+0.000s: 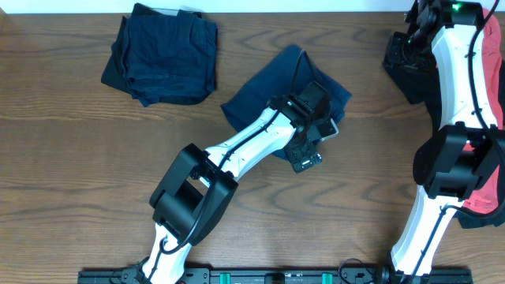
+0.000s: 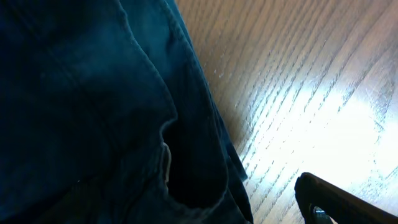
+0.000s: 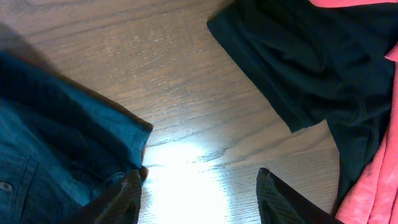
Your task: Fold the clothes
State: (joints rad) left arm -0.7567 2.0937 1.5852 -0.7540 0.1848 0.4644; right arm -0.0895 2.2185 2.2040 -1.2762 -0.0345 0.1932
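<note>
A crumpled blue denim garment (image 1: 268,87) lies mid-table. My left gripper (image 1: 309,150) is low at its right edge. In the left wrist view the dark blue cloth (image 2: 93,112) fills the left side and covers one finger. The other finger (image 2: 329,202) sits far out to the right over bare wood, so the jaws look open. My right gripper (image 3: 199,186) is open and empty over bare table, at the far right in the overhead view (image 1: 404,55). The denim (image 3: 56,143) lies clear below its left finger.
A folded dark navy stack (image 1: 162,55) sits at the back left. A black garment (image 3: 311,56) and a pink garment (image 3: 373,186) lie at the right edge; the pink one also shows overhead (image 1: 489,189). The table is brown wood (image 1: 79,173).
</note>
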